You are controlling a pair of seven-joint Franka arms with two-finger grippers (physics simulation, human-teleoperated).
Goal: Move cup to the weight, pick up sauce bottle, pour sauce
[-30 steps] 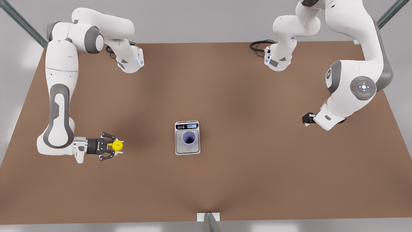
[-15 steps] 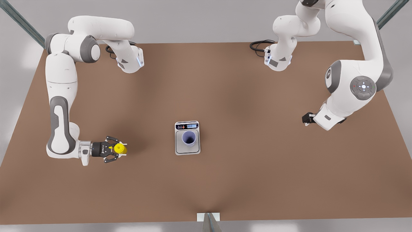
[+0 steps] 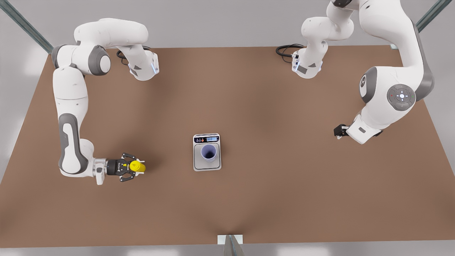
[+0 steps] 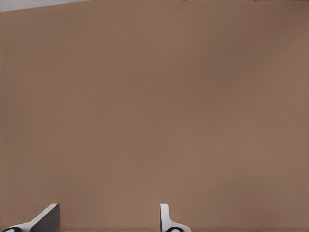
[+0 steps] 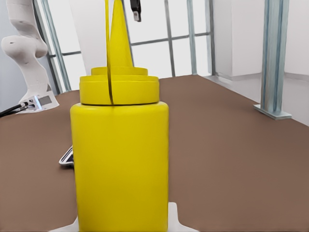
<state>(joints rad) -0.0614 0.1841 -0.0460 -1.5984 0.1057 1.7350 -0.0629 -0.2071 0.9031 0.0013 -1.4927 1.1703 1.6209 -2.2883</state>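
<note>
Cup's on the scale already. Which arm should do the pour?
The right arm, likely. Its gripper is shut on the upright sauce bottle, on the front view's left of the cup standing on the weight. The left gripper waits open over bare table.

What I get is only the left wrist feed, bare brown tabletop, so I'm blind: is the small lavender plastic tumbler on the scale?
Observer: Yes, the lavender tumbler stands upright on the flat silver-grey kitchen scale.
Operator: And the sauce?
Observer: The right gripper is shut on the bright yellow squeeze bottle, upright, at the front view's left of the scale.
Operator: My gripper?
Observer: The left gripper waits open at the front view's right.
</note>
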